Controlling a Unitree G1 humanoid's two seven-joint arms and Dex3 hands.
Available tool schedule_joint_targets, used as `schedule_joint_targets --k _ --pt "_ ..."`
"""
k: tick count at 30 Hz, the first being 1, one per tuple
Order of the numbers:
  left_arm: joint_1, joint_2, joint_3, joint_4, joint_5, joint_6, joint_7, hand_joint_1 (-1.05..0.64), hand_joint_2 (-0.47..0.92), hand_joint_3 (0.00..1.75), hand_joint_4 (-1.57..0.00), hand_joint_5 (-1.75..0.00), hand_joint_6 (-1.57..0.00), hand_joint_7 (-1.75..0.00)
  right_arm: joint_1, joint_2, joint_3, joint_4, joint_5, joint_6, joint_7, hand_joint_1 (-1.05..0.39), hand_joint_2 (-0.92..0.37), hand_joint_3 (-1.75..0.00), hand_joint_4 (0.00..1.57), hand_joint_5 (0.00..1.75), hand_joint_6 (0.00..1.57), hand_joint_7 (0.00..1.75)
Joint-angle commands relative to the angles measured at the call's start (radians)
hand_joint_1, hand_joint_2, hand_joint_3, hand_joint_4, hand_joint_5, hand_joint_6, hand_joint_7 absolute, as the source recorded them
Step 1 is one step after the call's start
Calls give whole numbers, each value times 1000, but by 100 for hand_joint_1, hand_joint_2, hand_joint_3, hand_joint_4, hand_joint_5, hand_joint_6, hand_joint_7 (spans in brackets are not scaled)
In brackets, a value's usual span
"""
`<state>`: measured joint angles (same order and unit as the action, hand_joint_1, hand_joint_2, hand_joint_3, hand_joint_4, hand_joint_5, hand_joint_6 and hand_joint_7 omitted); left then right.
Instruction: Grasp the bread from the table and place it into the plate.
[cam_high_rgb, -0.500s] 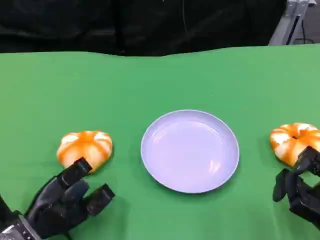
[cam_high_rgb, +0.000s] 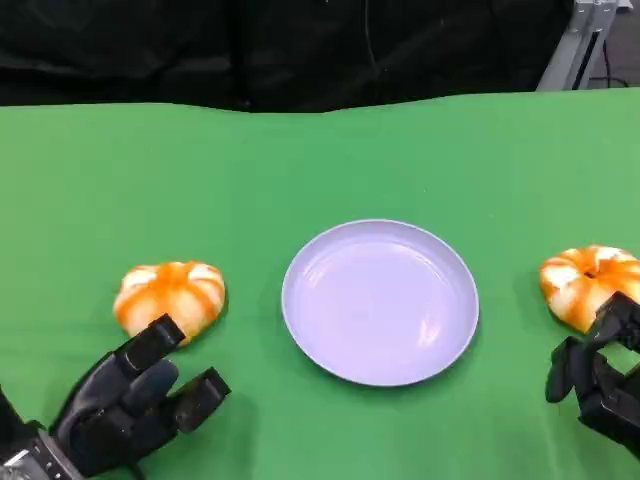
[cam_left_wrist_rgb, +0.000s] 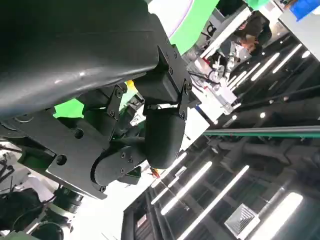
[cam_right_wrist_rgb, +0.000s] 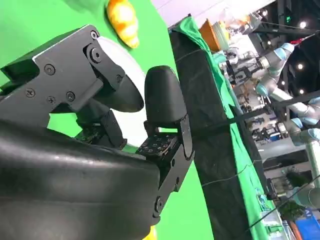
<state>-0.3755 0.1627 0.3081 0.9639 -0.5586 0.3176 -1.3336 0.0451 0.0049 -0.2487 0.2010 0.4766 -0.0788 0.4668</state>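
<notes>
Step in hand: approach, nothing grasped yet. Plate (cam_high_rgb: 380, 302) sits mid-counter (cam_high_rgb: 300, 160), bare. Left bread (cam_high_rgb: 170, 297) lies on counter left of plate; right bread (cam_high_rgb: 590, 284) on counter at far right.

Left robot hand (cam_high_rgb: 135, 400) released, fingers apart, holding nothing, fingertip just near side of left bread. Right robot hand (cam_high_rgb: 600, 375) near right bread; fingers barely spread, holding nothing.

Next, as judgement: move left robot hand forward over bread, close around it, carry right to plate.

Table (cam_high_rgb: 320, 160): matt green cloth. Plate (cam_high_rgb: 380, 301): smooth glossy pale plastic. Both breads (cam_high_rgb: 170, 295) (cam_high_rgb: 588, 282): glazed, shiny. Fingers (cam_high_rgb: 160, 340): matt black plastic.
</notes>
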Motion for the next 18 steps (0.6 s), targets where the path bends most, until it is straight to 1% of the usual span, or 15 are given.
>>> schedule_joint_targets --k 1,2,3,4,5,6,7,8,9,10,11,12,13,15,18 --pt "31 -7 19 -76 7 -42 97 -12 52 96 -81 -175 -94 -139 -7 -10 -7 -9 8 -5 -2 -3 -45 -139 92 175 78 164" --pt "56 -23 26 -128 8 -70 152 -15 57 84 -80 -169 -94 -123 -6 -10 -7 -12 8 -4 -3 -3 -45 -139 92 175 78 164" --pt "83 -38 29 -187 11 -93 206 -17 65 67 -80 -160 -96 -107 -5 -10 -7 -14 9 -1 -4 -3 -45 -139 92 175 78 164" --pt "116 -56 26 -270 18 -121 263 -18 68 59 -79 -154 -95 -99 -6 -11 -7 -12 8 -3 -3 -3 -45 -139 92 175 78 164" --pt "138 -66 21 -328 21 -133 299 -19 75 49 -76 -133 -91 -81 -7 -12 -8 -10 7 -5 -1 -3 -45 -139 91 175 78 164" --pt "156 -73 15 -371 21 -138 324 -20 84 34 -76 -117 -93 -61 -7 -13 -8 -8 6 -6 -1 -3 -45 -140 91 175 78 164" --pt "190 -84 -6 -454 86 -242 392 -21 87 28 -76 -111 -94 -53 -9 -14 -9 -4 5 -8 0 -3 -45 -140 91 175 78 164" --pt "214 -91 -23 -511 135 -317 441 -30 90 19 -72 -89 -88 -35 -11 -16 -9 0 4 -8 1 -3 -45 -140 91 175 77 163" --pt "239 -94 -44 -554 277 -527 553 -40 91 14 -72 -66 -86 -18 -13 -17 -10 1 3 -7 -1 -3 -45 -139 91 175 77 163" --pt "258 -92 -60 -585 407 -700 657 -49 92 14 -70 -51 -82 -10 -16 -18 -11 4 5 -4 0 -3 -45 -139 91 175 77 163" --pt "271 -87 -69 -605 526 -832 756 -55 92 15 -69 -41 -80 -6 -19 -19 -12 7 7 -2 2 -3 -46 -139 91 175 77 163" --pt "279 -79 -75 -617 633 -934 845 -61 92 17 -65 -32 -75 -2 -21 -20 -13 9 8 0 1 -3 -46 -139 91 175 77 163" --pt "282 -66 -79 -625 719 -992 922 -64 92 17 -62 -27 -72 -1 -23 -20 -13 11 7 -1 0 -3 -45 -139 91 175 78 163" --pt "283 -39 -87 -631 869 -1064 1059 -69 92 17 -58 -21 -67 0 -25 -21 -12 15 4 -4 -1 -3 -45 -140 91 175 78 163" --pt "286 39 -130 -707 1198 -1044 1337 -80 92 18 -49 -11 -59 0 -25 -22 -11 11 4 2 -4 -3 -44 -140 91 175 78 164"
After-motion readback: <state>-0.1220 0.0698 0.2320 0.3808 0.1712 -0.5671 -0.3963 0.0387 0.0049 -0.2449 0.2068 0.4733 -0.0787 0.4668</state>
